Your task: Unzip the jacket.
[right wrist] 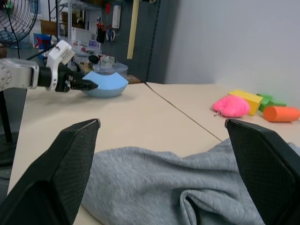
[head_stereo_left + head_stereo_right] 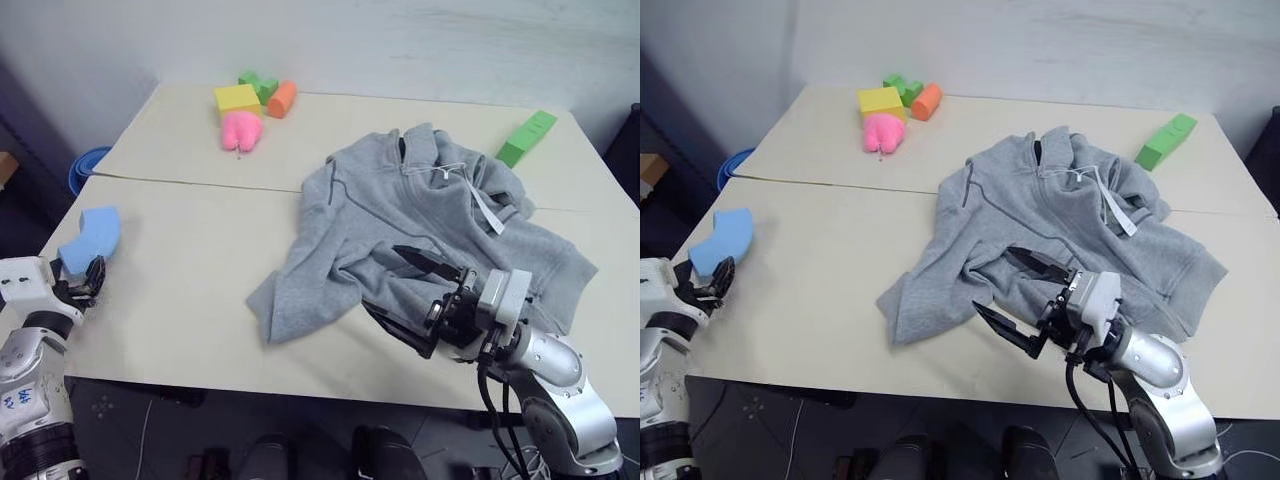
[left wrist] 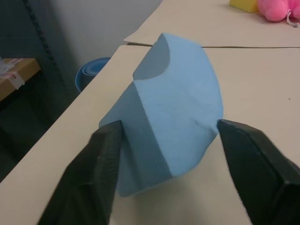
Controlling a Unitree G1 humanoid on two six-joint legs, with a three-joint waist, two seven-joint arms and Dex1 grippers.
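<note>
On the beige table [image 2: 180,300], in the head view, the jacket [image 2: 420,235] lies crumpled right of centre, its collar toward the far edge, a white drawstring [image 2: 487,210] trailing across the chest and a small dark mark at the neck too small to read. The right gripper [image 2: 412,290] hovers at the jacket's near hem, fingers spread wide with nothing between them. At the table's left edge the left gripper [image 2: 88,280] sits at the near end of a blue foam piece [image 2: 90,238]. Along the far edge are a yellow block [image 2: 236,98], a pink foam [image 2: 241,130], an orange cylinder [image 2: 282,98], a small green piece [image 2: 260,83] and, far right, a green block [image 2: 527,137]. No lettering on any of them can be read.

Left wrist view: the blue foam [image 3: 171,126] is seen close up, between the two black fingers [image 3: 93,178] — jaws apart; one finger lies against the foam's side, the other just at its edge, and whether they press it cannot be told. A blue round thing [image 3: 91,75] sits on the floor beyond the table, with a taped cardboard box [image 3: 14,77] beside it.

Right wrist view: the fingers [image 1: 61,173] stand wide over grey jacket folds [image 1: 173,187]. Across the table the left gripper [image 1: 86,85] meets the blue foam [image 1: 108,83] — behind it a fan [image 1: 18,18] and shelving [image 1: 79,23], whose labels are illegible.
</note>
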